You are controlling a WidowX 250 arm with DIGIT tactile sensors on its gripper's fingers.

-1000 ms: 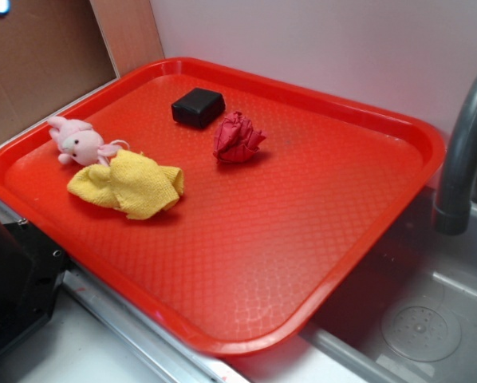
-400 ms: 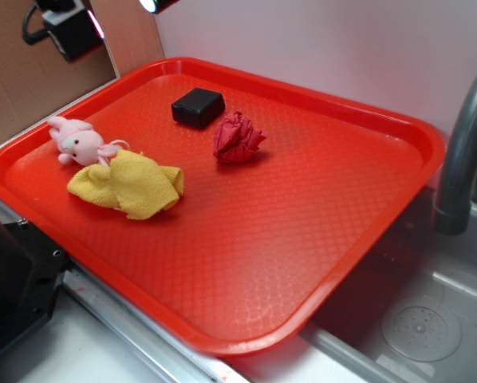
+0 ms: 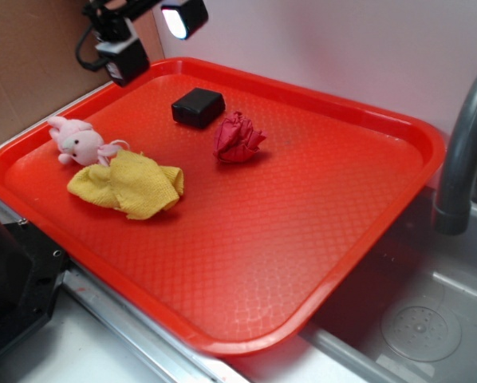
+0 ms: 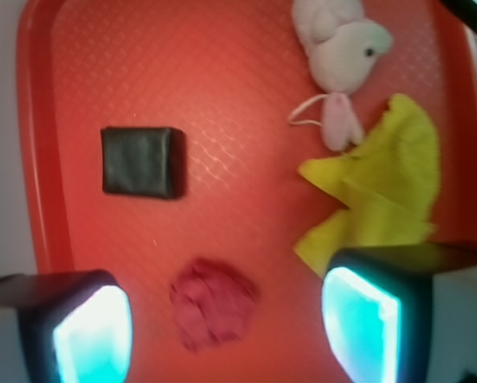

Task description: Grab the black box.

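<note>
The black box (image 3: 198, 107) lies flat near the far edge of the red tray (image 3: 326, 215). My gripper (image 3: 153, 38) hangs in the air over the tray's far left corner, up and to the left of the box and not touching it. In the wrist view the black box (image 4: 143, 162) lies well ahead of my gripper (image 4: 226, 335), toward the left. Both lit fingers (image 4: 91, 335) stand wide apart, open and holding nothing.
A crumpled red cloth ball (image 3: 238, 137) sits just right of the box and shows between the fingers as the red cloth ball (image 4: 214, 302). A pink toy bunny (image 3: 80, 141) and a yellow cloth (image 3: 131, 183) lie at the tray's left. A grey faucet (image 3: 462, 152) and sink (image 3: 422, 327) are on the right.
My gripper has come into view from the upper left and moved right and down toward the tray's far corner. The things on the tray have not moved.
</note>
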